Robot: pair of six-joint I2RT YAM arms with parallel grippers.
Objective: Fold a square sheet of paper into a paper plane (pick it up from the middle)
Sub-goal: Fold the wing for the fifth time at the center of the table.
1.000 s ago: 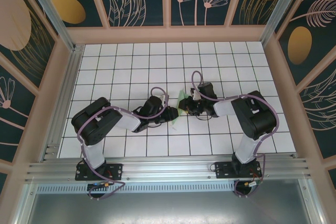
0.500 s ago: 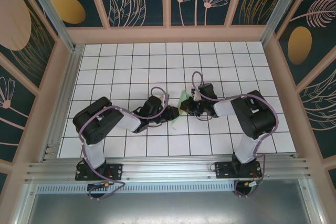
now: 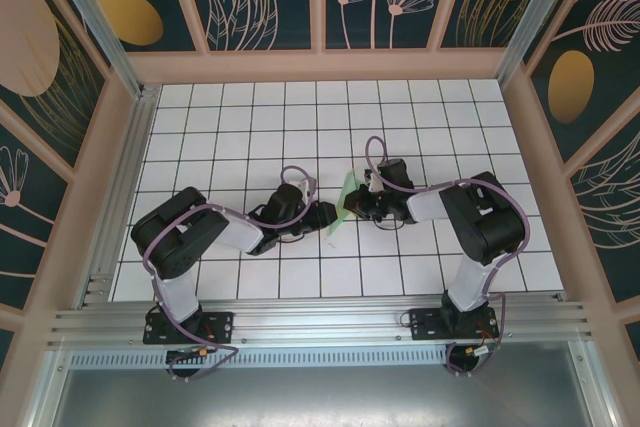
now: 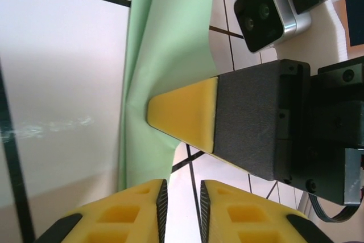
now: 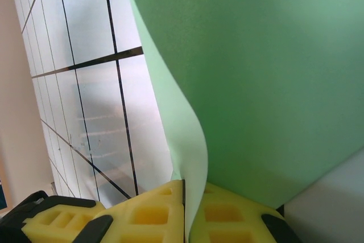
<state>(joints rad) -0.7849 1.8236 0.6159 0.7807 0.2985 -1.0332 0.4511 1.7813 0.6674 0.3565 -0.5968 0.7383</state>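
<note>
– Square sheet of paper (image 3: 345, 192) is looked for first in the top view. Where is it found?

– It is found between the two grippers, near the middle of the tiled table (image 3: 250, 117). It is raised on its edge, so only a slim green strip is seen. Its long axis is directed from the far side toward the arm bases, slightly slanted to the left. No pointed nose is formed yet.

– What is changed since a second ago?

– The right gripper (image 3: 357, 204) is now closed on the sheet; before, its jaws were set wider. A hold is judged to be secured, so a fold can be started.

– And in the left wrist view?

– The paper (image 4: 165, 44) is seen running from top to bottom, dented by one yellow finger (image 4: 185, 112) of the right gripper. The left gripper (image 4: 182, 192) is almost closed. A narrow gap is left and nothing is seen in it. The sheet passes just beside it.

– And in the right wrist view?

– The curled edge of the sheet (image 5: 273, 72) is pinched between the yellow fingers (image 5: 148, 214), which are pressed together on it.
</note>
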